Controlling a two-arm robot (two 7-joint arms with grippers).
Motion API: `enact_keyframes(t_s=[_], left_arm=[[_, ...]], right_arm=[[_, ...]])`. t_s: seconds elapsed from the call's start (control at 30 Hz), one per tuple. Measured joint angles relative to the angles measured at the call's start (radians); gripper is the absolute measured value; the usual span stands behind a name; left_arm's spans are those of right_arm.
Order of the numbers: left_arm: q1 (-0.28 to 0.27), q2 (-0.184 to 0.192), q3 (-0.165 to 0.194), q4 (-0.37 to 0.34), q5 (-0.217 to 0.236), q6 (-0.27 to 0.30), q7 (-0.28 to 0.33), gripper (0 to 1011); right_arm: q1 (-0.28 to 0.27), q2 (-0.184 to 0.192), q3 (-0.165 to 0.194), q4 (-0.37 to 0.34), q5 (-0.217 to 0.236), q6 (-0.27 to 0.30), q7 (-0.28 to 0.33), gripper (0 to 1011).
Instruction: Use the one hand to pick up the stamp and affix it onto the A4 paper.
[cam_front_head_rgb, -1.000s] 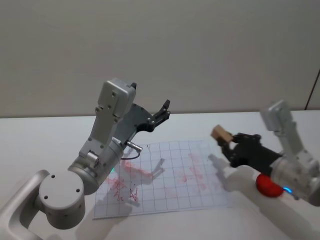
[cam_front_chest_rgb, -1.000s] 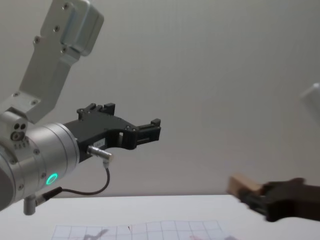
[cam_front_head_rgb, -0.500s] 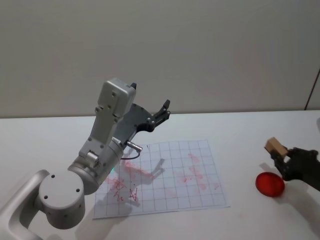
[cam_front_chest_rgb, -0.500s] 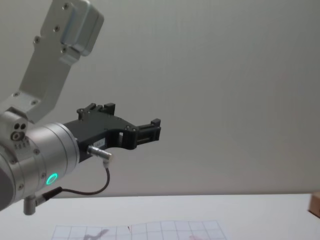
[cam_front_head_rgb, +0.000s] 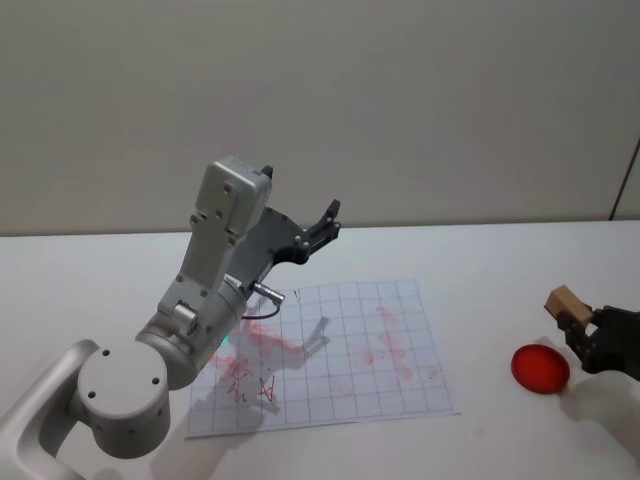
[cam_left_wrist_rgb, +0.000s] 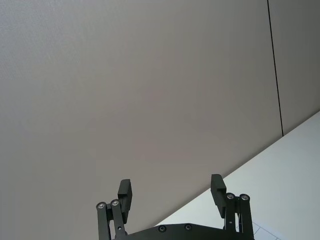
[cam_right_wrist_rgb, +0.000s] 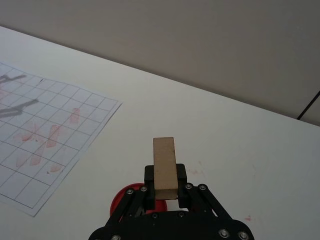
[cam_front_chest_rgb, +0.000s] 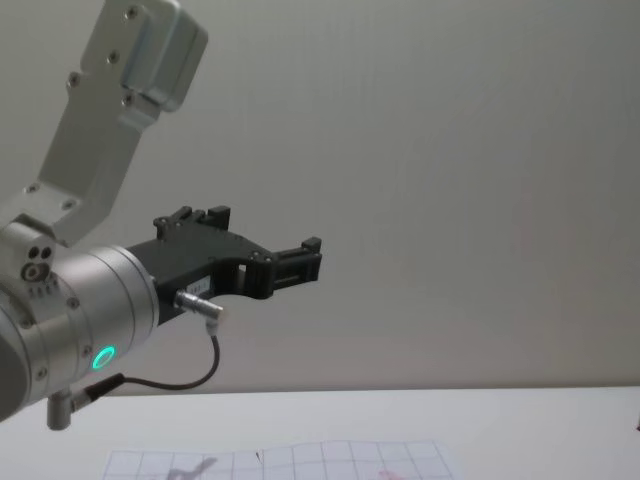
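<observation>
Stamp in grasp; pressing onto the sheet judged done.
Right end effector (cam_front_head_rgb: 578, 322) grips the wooden stamp (cam_front_head_rgb: 564, 300) near the red ink pad (cam_front_head_rgb: 540, 368) at the table's (cam_front_head_rgb: 480, 260) right edge, well apart from the A4 paper (cam_front_head_rgb: 340, 350). Left end effector (cam_front_head_rgb: 322, 225) hangs spread and empty.

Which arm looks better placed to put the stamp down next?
The right, I'd say: the right gripper is shut on the wooden stamp, by the red round pad just right of the A4 paper. The left gripper hangs open and empty, raised high.
</observation>
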Motion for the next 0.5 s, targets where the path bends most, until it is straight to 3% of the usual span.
enact_keyframes(t_s=[0.5], left_arm=[[0.0,0.0,0.0,0.0,0.0,0.0,0.0,1001]], right_arm=[[-0.011,0.0,-0.002,-0.028,0.04,0.061,0.013,220]])
